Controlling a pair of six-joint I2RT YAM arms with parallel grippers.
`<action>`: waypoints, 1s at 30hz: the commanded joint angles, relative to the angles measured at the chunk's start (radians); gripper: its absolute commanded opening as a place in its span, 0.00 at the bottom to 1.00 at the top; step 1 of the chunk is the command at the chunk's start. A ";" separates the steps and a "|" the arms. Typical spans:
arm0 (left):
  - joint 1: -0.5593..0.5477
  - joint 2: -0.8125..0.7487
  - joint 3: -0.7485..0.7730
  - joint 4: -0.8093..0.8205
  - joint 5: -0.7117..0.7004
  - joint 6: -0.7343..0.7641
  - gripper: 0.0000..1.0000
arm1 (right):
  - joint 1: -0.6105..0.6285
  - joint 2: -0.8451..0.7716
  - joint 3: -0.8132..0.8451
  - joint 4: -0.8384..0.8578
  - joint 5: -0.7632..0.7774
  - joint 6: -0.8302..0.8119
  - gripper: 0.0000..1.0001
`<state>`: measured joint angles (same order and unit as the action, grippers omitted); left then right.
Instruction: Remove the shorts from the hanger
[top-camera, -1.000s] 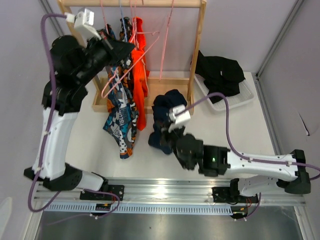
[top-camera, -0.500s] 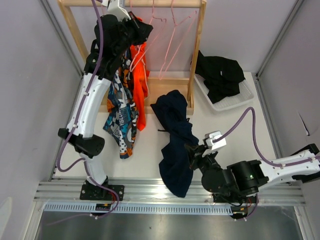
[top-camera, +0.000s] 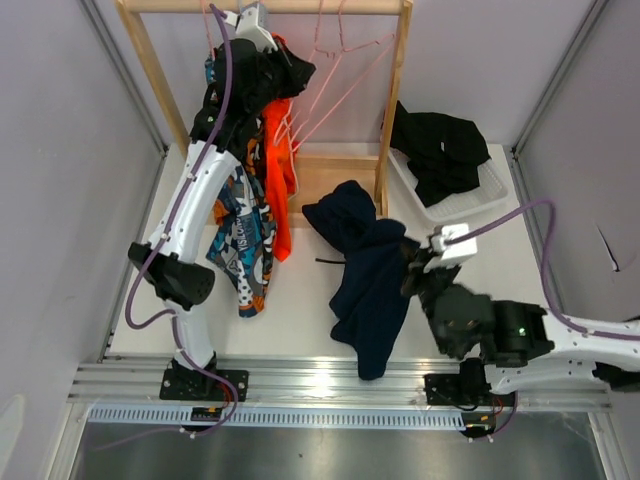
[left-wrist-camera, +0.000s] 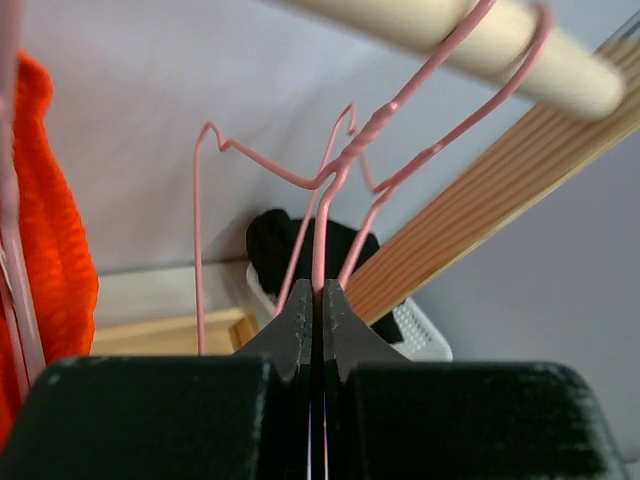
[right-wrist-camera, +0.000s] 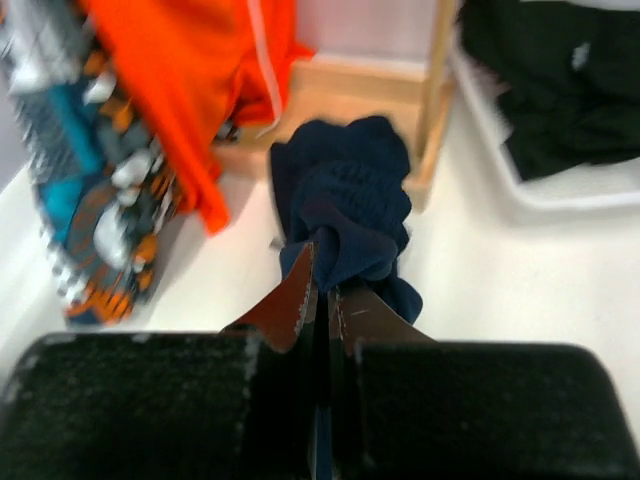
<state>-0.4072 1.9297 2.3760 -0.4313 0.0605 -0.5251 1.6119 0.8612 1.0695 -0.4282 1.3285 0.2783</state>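
Observation:
My left gripper (top-camera: 305, 75) is up at the wooden rack's rod (top-camera: 330, 6). In the left wrist view it (left-wrist-camera: 320, 292) is shut on the wire of an empty pink hanger (left-wrist-camera: 335, 170) hooked on the rod (left-wrist-camera: 450, 30). My right gripper (top-camera: 412, 270) is shut on the navy shorts (top-camera: 365, 280), which trail across the table. The right wrist view shows the fabric (right-wrist-camera: 345, 200) bunched between its jaws (right-wrist-camera: 326, 280). The bright orange shorts (top-camera: 277, 170) and the teal-orange-white print shorts (top-camera: 240, 250) hang on the rack. The black shorts (top-camera: 440, 150) lie in a white tray (top-camera: 495, 185). The camouflage pair is hidden.
The rack's right post (top-camera: 393, 100) and wooden base (top-camera: 335, 175) stand just behind the navy shorts. Other empty pink hangers (top-camera: 350, 45) hang on the rod. Grey walls close in on both sides. A metal rail (top-camera: 320, 380) runs along the near edge.
My right gripper has pulled the navy shorts off the rack base and now carries them rightward and back over the table. My left arm moved rightward and a little lower by the rod and holds the pink hanger.

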 joint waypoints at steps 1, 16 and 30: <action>0.007 -0.084 -0.091 0.038 0.027 -0.023 0.02 | -0.162 -0.057 0.099 0.275 -0.130 -0.376 0.00; 0.008 -0.363 -0.377 0.025 0.074 0.066 0.99 | -1.251 0.586 1.032 0.137 -0.964 -0.323 0.00; 0.018 -0.588 -0.454 -0.047 0.033 0.189 0.99 | -1.492 1.084 1.114 0.327 -1.140 -0.105 0.00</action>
<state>-0.4023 1.3655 1.8599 -0.4633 0.1268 -0.4053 0.1207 1.9530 2.2852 -0.2855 0.2451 0.1215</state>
